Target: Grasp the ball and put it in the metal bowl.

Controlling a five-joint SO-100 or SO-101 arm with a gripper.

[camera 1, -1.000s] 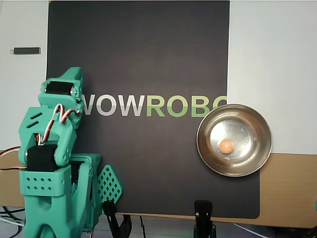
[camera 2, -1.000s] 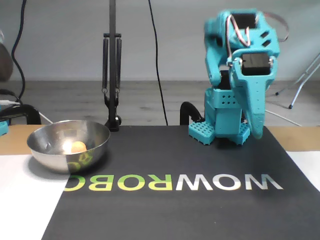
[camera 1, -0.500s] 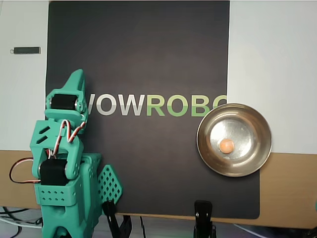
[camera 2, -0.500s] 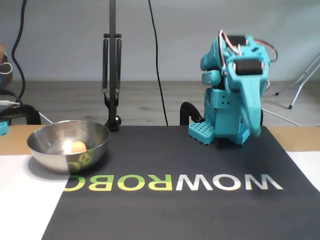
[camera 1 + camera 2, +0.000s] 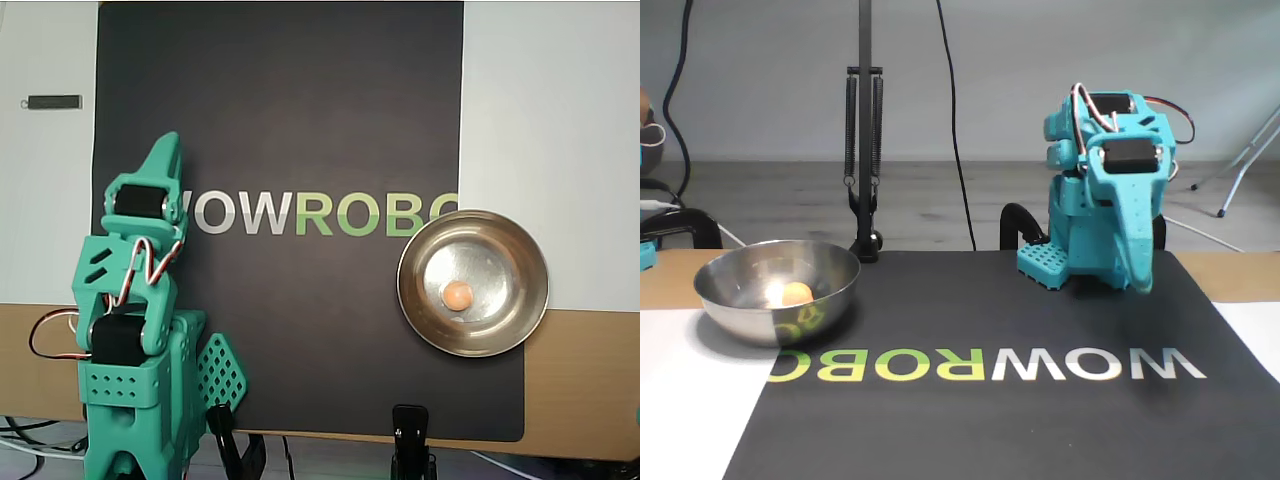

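The small peach-orange ball (image 5: 458, 295) (image 5: 796, 293) lies on the bottom of the metal bowl (image 5: 404, 285) (image 5: 755, 322). That shiny bowl stands at the right edge of the mat in the overhead view and at the left in the fixed view. My teal gripper (image 5: 167, 143) (image 5: 1140, 281) is far from both, folded over the arm's base. Its fingers taper together into one point well above the mat beside the letter W. It is shut with nothing in it.
The black mat (image 5: 300, 100) carries a WOWROBO logo. Black clamps (image 5: 410, 440) hold its near edge in the overhead view. A small dark bar (image 5: 54, 102) lies on the white surface at the left. A lamp stand (image 5: 864, 150) and cables rise behind the bowl.
The arm has folded down onto its base and the shut gripper has sunk lower towards the mat. Ball and bowl have not moved.
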